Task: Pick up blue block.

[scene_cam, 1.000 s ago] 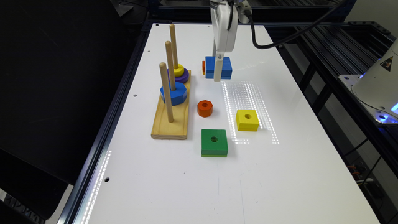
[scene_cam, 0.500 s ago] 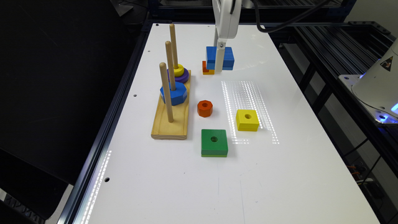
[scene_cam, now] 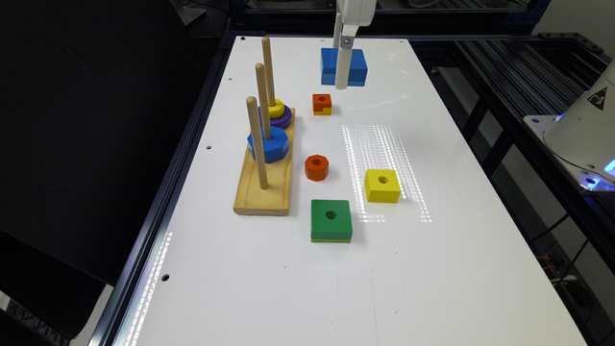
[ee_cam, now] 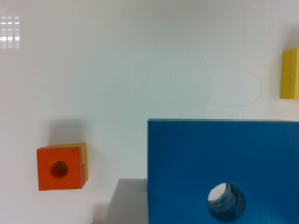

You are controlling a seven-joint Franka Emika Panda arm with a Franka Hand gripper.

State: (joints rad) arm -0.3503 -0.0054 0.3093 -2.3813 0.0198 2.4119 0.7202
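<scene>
Pinching the blue block (scene_cam: 355, 65) above the table (scene_cam: 288, 288), the fingers (scene_cam: 340, 72) show outside; its hole shows at the wrist.

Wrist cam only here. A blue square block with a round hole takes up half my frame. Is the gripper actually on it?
Observer: Yes. In the exterior view a white finger of the gripper runs down the near face of the flat square blue wooden block, so it looks clamped.
Operator: Anything else blue out there?
Observer: One blue octagonal wooden piece, threaded on the middle peg of a wooden peg base at the exterior view's left.
Operator: Any peg free?
Observer: The nearest peg is bare.
</scene>
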